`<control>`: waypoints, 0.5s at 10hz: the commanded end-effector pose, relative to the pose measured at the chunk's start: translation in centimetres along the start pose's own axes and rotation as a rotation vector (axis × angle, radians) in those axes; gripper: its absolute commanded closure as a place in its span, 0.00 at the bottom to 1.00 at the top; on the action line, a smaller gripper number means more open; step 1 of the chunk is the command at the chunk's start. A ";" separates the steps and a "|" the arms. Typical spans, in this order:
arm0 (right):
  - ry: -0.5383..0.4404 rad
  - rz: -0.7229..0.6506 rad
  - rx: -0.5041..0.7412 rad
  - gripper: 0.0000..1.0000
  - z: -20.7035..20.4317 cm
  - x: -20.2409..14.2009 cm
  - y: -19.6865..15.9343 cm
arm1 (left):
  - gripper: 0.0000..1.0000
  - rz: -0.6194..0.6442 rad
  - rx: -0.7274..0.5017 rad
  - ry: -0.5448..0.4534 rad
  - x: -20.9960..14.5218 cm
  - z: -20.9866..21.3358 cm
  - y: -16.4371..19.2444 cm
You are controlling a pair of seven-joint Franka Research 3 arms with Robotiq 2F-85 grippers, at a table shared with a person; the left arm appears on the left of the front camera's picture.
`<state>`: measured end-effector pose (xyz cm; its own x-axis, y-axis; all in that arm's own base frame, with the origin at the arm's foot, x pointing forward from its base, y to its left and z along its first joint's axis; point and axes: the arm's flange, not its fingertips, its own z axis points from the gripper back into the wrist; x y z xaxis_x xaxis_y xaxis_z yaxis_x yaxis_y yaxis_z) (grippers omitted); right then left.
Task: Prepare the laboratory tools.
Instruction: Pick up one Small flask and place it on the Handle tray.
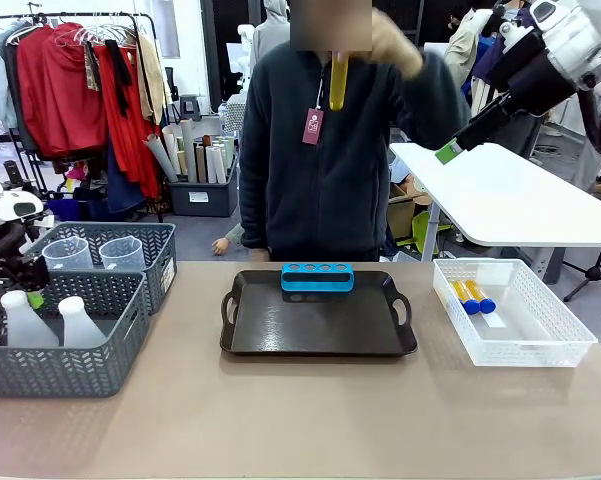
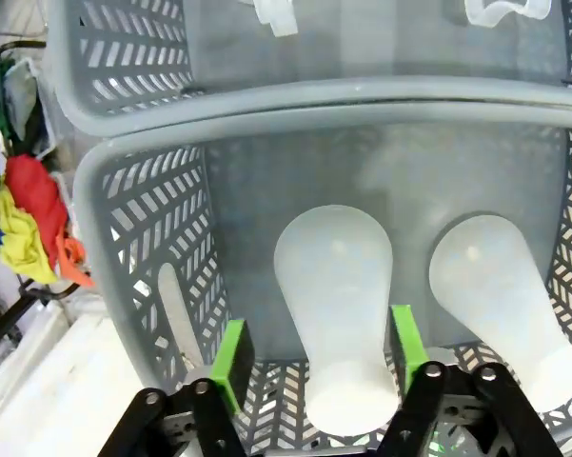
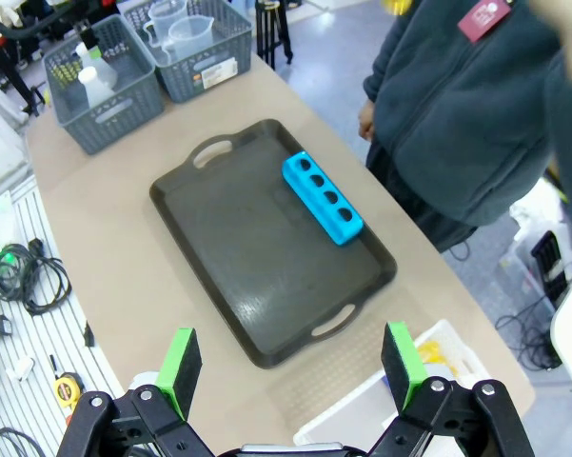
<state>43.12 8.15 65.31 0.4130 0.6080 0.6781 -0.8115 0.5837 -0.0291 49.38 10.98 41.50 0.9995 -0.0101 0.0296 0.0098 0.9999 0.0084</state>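
Flanking one flask — left gripper spread, second flask beside, grey basket walls

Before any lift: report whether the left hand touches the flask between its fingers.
Cannot tell. In the left wrist view the left hand straddles the flask; one pad stands clear, the other meets its outline.

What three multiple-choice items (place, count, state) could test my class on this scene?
1. Low blue four-hole rack is: A on black handled tray; B in grey basket; C on bare table.
2. Blue-capped amber tubes in white mesh basket: A one; B two; C four.
3. Left fingers: A shut on beaker; B open around translucent white conical flask; C shut empty.
Answers: A, it stands at the tray's far edge; B, two lie side by side; B, the fingers flank the flask.
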 end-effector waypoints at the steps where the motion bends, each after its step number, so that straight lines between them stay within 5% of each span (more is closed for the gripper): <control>1: -0.005 0.000 0.005 0.00 0.1 0.0 0.0 | 0.69 0.018 0.014 -0.023 -0.4 0.0 0.0; 3: -0.005 0.000 0.005 0.00 0.1 0.0 0.0 | 1.00 0.019 0.020 -0.022 -0.4 -0.1 0.0; 5: -0.005 0.000 0.005 0.00 0.1 0.0 0.0 | 1.00 0.028 0.026 -0.012 -0.7 0.0 0.0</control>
<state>43.12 8.15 65.31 0.4130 0.6080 0.6781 -0.8115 0.5836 -0.0291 49.40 11.01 41.53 0.9993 -0.0095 0.0362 0.0091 0.9999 0.0119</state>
